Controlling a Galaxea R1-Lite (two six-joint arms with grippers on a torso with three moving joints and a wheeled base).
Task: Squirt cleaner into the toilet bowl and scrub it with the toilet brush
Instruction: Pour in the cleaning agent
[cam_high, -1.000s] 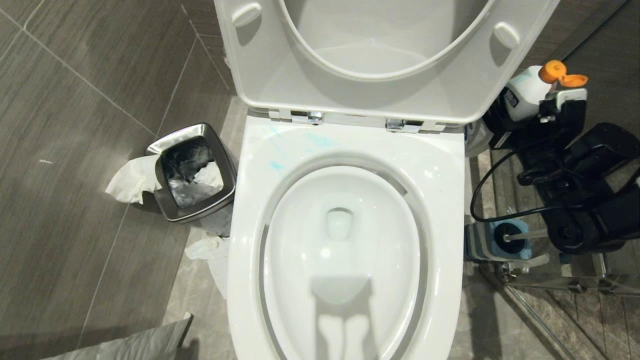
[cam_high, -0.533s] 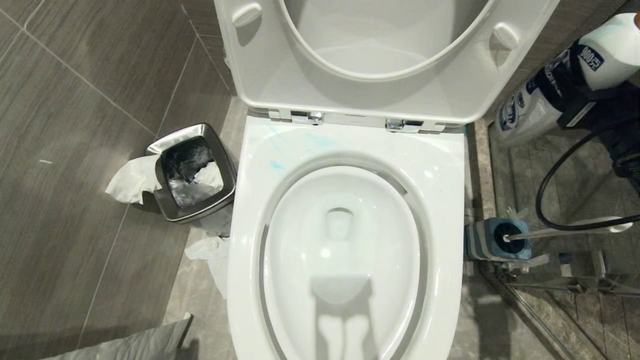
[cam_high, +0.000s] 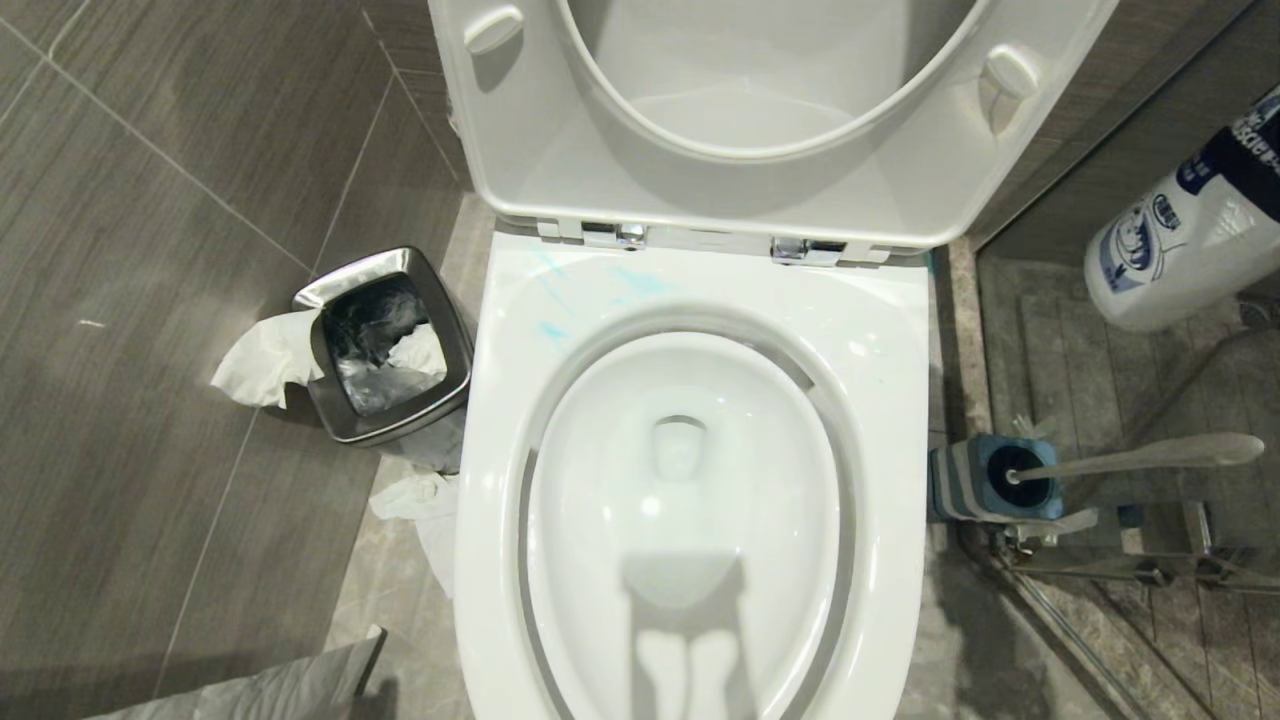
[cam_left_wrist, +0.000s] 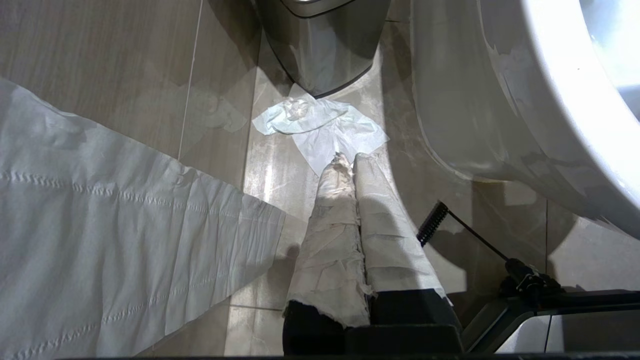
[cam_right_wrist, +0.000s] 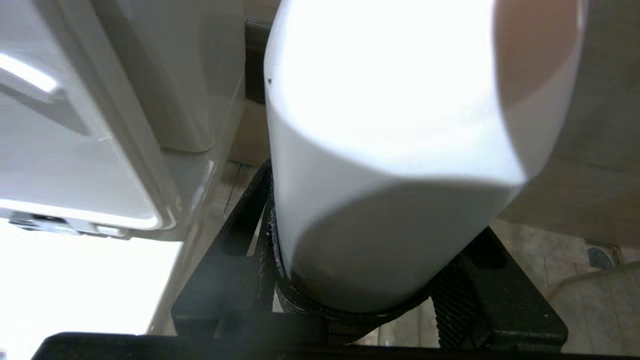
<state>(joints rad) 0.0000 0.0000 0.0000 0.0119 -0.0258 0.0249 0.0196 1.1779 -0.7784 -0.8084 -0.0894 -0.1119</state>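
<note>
The toilet bowl (cam_high: 690, 640) fills the middle of the head view, its seat raised. Faint turquoise smears of cleaner (cam_high: 552, 330) mark the back left of the rim. A white bottle with a blue label (cam_high: 1180, 245) hangs tilted at the far right, above the floor. In the right wrist view my right gripper (cam_right_wrist: 360, 265) is shut on that bottle (cam_right_wrist: 390, 150), one black jaw on each side. The toilet brush (cam_high: 1140, 455) stands in its grey and blue holder (cam_high: 985, 485) right of the bowl. My left gripper (cam_left_wrist: 347, 160), wrapped in white, is shut and empty, low beside the toilet base.
A square steel waste bin (cam_high: 385, 345) stands left of the toilet, with tissues on the floor beside it (cam_high: 265, 355) and in front of it (cam_high: 420, 505). A strip of paper (cam_left_wrist: 100, 225) hangs near the left gripper. A glass panel's metal fitting (cam_high: 1100, 570) lies at the right.
The right arm has carried the bottle up and to the right, from beside the tank to the picture's right edge. The arm no longer covers the brush handle. The left arm has not moved.
</note>
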